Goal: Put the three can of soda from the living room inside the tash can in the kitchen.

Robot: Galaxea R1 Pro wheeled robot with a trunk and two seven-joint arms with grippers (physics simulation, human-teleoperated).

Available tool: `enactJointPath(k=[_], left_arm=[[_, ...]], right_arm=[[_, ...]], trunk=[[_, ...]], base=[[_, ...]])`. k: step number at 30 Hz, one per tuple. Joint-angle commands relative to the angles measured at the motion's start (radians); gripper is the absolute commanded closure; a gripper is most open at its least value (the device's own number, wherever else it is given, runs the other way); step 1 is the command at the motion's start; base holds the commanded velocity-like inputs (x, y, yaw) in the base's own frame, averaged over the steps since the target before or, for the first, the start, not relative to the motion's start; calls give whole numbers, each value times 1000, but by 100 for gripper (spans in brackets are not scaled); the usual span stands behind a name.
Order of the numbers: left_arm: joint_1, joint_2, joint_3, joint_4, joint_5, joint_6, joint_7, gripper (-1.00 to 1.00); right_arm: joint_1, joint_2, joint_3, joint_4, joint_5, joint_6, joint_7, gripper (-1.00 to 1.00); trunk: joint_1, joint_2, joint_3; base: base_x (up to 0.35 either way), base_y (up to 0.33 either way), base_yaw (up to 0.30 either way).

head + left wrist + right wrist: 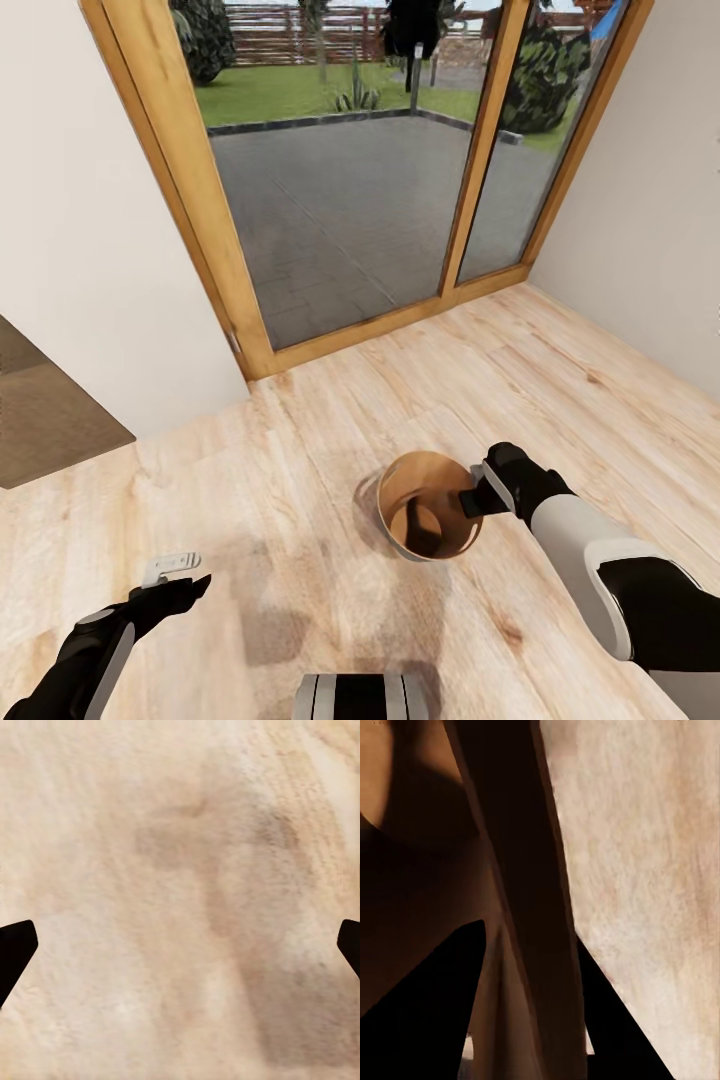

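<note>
We see the trash can (428,505) at lower centre of the frame, upright above the wood floor (300,450), our right gripper (472,497) pinching its right rim. The left gripper (180,580), lower left, hangs spread and empty, well apart. No soda cans visible here.

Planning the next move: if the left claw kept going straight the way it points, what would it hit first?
Likely the light wood floor: the left claw is open, nothing between its tips, facing bare planks.
</note>
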State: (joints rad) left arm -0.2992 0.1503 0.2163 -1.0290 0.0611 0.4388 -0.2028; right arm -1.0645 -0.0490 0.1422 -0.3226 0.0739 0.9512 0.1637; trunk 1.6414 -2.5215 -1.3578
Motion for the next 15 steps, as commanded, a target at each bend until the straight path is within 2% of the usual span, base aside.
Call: enactJointPath(k=[1, 15], left_arm=[[0, 0, 0, 0, -1, 0, 0, -100], [-3, -3, 1, 9, -4, 12, 2, -100]], right_arm=[[0, 0, 0, 0, 3, 0, -1, 100], [22, 3, 0, 1, 0, -3, 4, 100]], trunk=[[0, 0, 4], [-7, 4, 58]], base=[[0, 0, 0], [0, 0, 0]])
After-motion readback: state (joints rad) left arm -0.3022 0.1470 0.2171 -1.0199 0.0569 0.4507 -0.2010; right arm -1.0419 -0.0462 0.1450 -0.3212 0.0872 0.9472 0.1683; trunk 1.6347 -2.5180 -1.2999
